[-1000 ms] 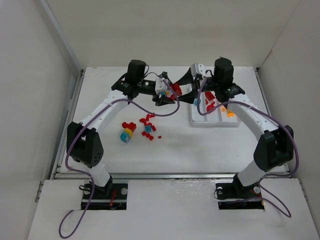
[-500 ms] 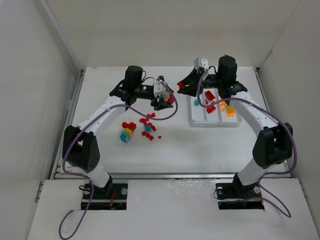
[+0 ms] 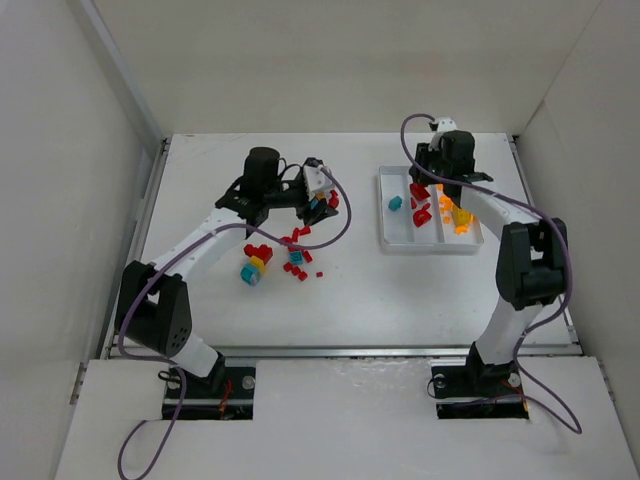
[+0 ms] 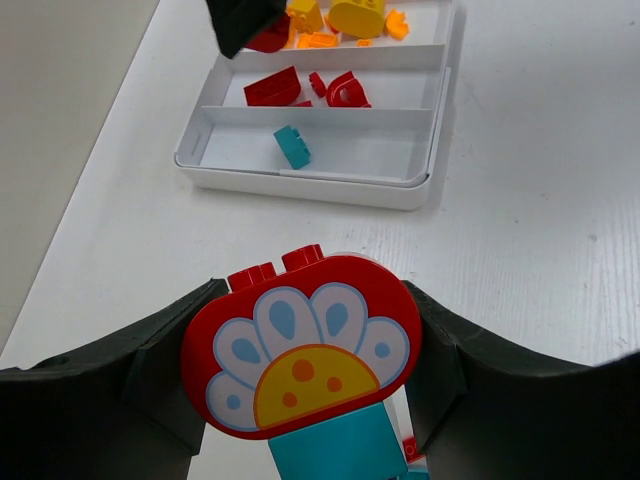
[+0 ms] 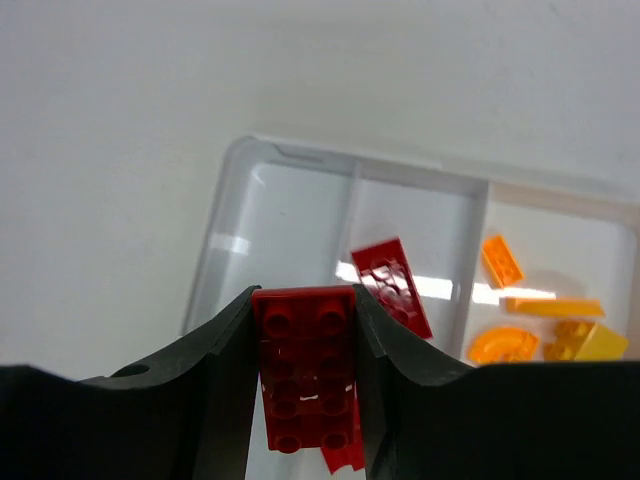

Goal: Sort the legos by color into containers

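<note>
Partly done, I judge. The tray [image 3: 430, 247] near the far right corner holds sorted teal, red and orange legos [image 4: 330, 88]. A pile [image 3: 285, 258] lies left of centre. The left gripper [image 3: 318, 197] clamps a red flower piece [image 4: 300, 345]. The right gripper [image 5: 305, 330] clamps a red plate [image 5: 305, 385] above the tray.

Left end effector [image 4: 312, 345] clamped on flower lego [image 4: 300, 330]; right end effector [image 5: 305, 350] tilted, clamped on red brick [image 5: 303, 385]
</note>
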`<action>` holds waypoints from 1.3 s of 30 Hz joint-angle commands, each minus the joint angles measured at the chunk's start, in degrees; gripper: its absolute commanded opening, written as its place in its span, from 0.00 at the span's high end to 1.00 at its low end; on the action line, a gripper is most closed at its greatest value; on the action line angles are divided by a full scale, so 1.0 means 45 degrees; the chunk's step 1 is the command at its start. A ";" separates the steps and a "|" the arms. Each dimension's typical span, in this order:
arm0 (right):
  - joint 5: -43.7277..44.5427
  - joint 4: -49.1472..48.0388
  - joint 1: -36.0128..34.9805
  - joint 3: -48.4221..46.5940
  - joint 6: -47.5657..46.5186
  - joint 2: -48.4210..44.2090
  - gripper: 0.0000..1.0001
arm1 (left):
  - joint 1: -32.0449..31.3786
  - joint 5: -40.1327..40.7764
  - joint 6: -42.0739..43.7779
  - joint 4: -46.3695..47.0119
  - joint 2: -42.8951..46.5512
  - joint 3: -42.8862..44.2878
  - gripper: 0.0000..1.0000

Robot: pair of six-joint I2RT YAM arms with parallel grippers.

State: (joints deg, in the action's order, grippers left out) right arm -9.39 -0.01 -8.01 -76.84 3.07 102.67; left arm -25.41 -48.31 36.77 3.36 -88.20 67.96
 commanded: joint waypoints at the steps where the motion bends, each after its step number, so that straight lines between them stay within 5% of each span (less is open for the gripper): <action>1: 0.2610 0.0392 0.0003 -0.0015 0.1035 0.0229 0.98 | 0.0002 0.0190 -0.0281 0.0954 0.0986 -0.0433 1.00; 7: 0.2340 0.1349 0.0472 -0.0971 0.1368 0.1285 0.70 | -0.0115 0.0190 -0.0281 0.1071 0.1105 -0.0670 1.00; 9: 0.1971 0.1526 0.0472 -0.1107 0.1368 0.1442 0.46 | -0.0115 0.0190 -0.0281 0.1208 0.1222 -0.0786 1.00; 12: 0.0820 0.1643 0.0472 -0.1108 0.0940 0.1559 0.24 | -0.0115 0.0190 -0.0281 0.1208 0.1222 -0.0787 1.00; 13: 0.0565 0.1778 0.0472 -0.1108 0.0571 0.1559 0.00 | -0.0115 0.0190 -0.0281 0.1208 0.1222 -0.0787 1.00; 21: -0.2556 0.1526 0.0472 -0.1458 -0.1737 0.0097 0.00 | -0.0115 -0.0279 -0.0029 0.1325 0.1222 -0.0787 1.00; 25: -0.8033 0.1526 0.0472 -0.1947 -0.1213 -0.1037 0.00 | -0.0505 0.1162 0.0966 0.1208 0.1222 -0.0534 1.00; 29: -1.0873 0.1526 -0.0345 -0.2806 0.0448 -0.1176 0.00 | -0.1012 0.3739 0.1690 0.1792 0.1105 -0.0533 1.00; 39: -1.3595 0.1526 -0.1325 -0.4291 0.1134 -0.0101 0.00 | -0.1561 0.5756 0.2160 0.3296 0.0831 -0.0533 1.00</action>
State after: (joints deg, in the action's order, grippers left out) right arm -63.83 7.57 -14.92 -93.82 6.90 100.12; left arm -32.45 -25.19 45.82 13.02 -85.54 64.60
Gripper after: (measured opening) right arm 0.998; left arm 0.603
